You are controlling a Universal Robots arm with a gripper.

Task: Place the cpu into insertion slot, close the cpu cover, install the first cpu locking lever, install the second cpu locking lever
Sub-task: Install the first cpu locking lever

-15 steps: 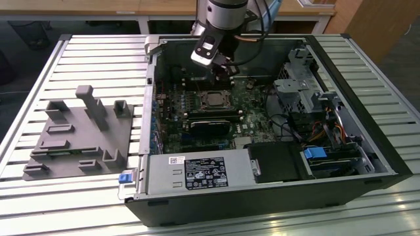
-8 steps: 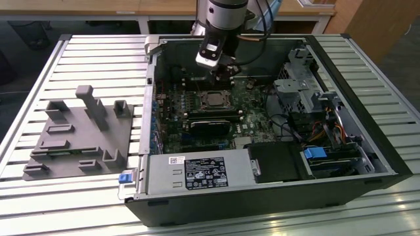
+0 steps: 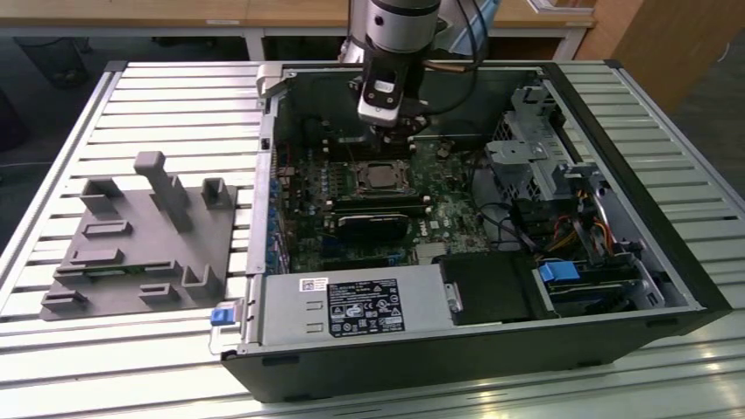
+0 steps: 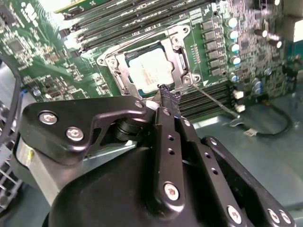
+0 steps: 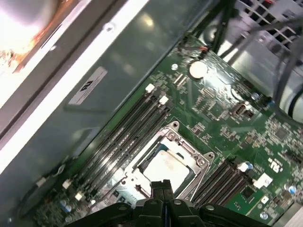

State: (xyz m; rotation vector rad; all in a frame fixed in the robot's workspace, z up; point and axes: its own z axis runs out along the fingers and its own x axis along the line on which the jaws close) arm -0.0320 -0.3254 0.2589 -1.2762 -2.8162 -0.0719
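The cpu (image 4: 149,71), a silvery square chip, sits in the insertion slot (image 3: 378,177) on the green board. The cpu cover (image 4: 179,56), a thin metal frame, lies down around it in both wrist views (image 5: 187,147). My gripper (image 4: 169,94) hangs just over the socket's corner with its black fingers pressed together and nothing between them; in the first wrist view the gripper (image 5: 161,185) points at the chip's edge. A thin wire locking lever (image 4: 214,99) juts from that corner out over the memory slots. Another lever (image 4: 142,39) runs along the socket's far side.
The open computer case (image 3: 652,253) lies on a slatted table. A black card (image 3: 372,220) sits near the socket. Long black memory slots (image 4: 118,26) flank it. Cables (image 3: 547,229) and drive bays fill the exterior view's right. A grey fixture (image 3: 140,240) stands outside the case.
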